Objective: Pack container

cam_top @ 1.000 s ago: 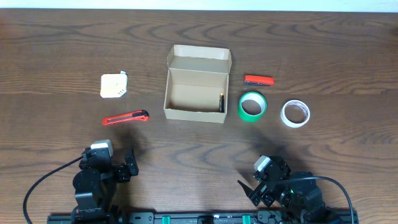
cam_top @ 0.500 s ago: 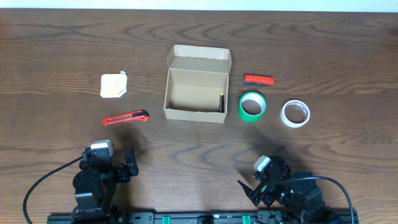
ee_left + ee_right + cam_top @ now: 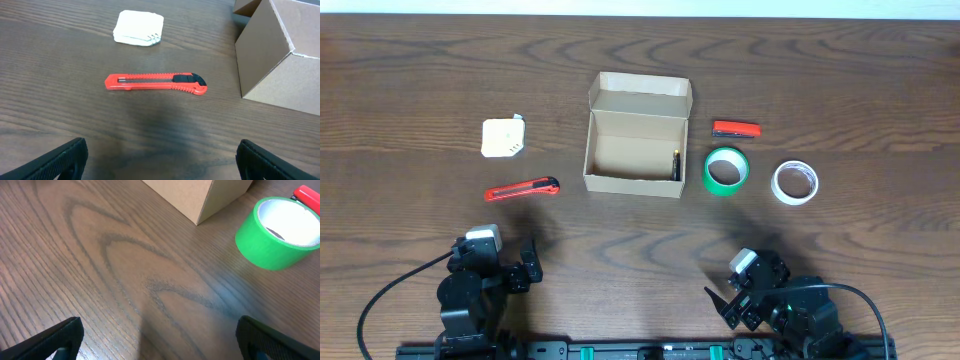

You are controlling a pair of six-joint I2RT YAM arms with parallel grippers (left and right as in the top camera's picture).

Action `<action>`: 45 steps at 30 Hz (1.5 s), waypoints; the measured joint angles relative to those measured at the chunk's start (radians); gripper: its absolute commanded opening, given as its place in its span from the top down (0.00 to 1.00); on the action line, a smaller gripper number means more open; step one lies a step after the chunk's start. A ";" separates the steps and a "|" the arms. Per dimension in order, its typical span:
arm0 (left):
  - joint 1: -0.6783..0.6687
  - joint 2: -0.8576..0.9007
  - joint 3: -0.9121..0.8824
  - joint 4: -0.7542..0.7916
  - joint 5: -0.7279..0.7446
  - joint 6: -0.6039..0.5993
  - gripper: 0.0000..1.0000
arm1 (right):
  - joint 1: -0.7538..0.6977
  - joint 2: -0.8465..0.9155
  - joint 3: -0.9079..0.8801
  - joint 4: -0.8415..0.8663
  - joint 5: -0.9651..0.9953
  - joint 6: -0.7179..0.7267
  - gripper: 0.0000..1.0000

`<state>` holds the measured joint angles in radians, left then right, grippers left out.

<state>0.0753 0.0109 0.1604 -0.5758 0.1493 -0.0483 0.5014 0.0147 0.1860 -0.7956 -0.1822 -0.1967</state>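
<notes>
The tan cardboard container stands open at the table's middle, lid flap folded back, with a small dark item inside at its right wall. It also shows in the left wrist view and the right wrist view. A red box cutter lies left of it. A green tape roll, a white tape roll and a small red tool lie to its right. My left gripper and right gripper are open and empty near the front edge.
A cream square pad lies at the left, behind the box cutter. The dark wood table stretches between the grippers and the objects.
</notes>
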 measured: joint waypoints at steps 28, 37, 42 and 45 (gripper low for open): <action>0.000 0.000 0.000 0.000 0.000 0.000 0.05 | -0.017 0.006 -0.008 0.454 0.117 0.659 0.01; 0.000 0.000 0.000 0.000 0.000 0.000 0.05 | -0.159 0.433 0.172 0.426 0.083 0.572 0.02; 0.001 0.000 0.000 0.000 0.000 0.000 0.05 | -0.239 0.775 0.430 0.301 0.075 0.467 0.08; 0.001 0.000 0.000 0.000 0.000 0.000 0.05 | -0.275 0.993 0.573 0.216 0.080 0.431 0.06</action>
<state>0.0761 0.0109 0.1604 -0.5758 0.1493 -0.0483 0.2268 1.0073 0.7593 -0.5800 -0.1020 0.2340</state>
